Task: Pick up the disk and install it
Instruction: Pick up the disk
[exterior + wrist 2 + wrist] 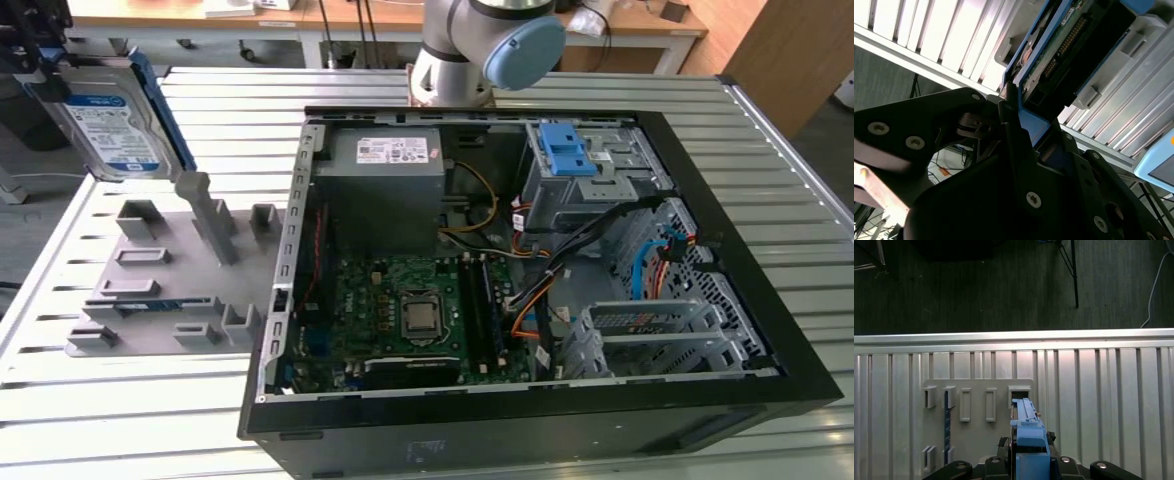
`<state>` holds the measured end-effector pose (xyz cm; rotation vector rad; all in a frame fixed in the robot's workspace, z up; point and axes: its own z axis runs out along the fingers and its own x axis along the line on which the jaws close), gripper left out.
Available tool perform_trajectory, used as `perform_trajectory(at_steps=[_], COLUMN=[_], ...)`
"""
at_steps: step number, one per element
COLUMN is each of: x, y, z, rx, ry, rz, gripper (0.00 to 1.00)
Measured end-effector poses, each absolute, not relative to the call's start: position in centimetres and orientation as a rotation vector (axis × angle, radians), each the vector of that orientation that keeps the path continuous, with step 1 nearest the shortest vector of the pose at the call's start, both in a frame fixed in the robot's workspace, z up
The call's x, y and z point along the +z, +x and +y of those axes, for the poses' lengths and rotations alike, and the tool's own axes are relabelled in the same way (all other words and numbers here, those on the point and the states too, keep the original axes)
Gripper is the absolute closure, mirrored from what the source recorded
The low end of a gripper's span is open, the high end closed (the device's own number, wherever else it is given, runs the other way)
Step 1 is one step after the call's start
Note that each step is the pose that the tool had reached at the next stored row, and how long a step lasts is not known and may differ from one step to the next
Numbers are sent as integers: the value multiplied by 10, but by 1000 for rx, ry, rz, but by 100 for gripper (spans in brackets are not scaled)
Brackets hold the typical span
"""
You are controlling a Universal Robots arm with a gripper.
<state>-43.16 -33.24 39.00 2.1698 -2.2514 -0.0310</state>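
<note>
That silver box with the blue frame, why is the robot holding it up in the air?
The robot arm's pincer is shut on the disk, gripping it by its blue frame. It holds the disk upright above the grey holder on the metal table. The open computer case sits at the exterior view's right. The disk is not inside the case yet, so the picking-up part is done and the putting-in part is not.

Silver-grey disk (118, 130), blue-framed, white-and-blue labelled
</note>
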Motion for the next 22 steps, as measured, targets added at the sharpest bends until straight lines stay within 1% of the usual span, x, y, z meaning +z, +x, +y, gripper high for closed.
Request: perform_trajectory(at_steps=[22], x=[403], y=[-432], z=[-332], rx=[-31], ry=[2170], rz=[-2251], gripper=[64])
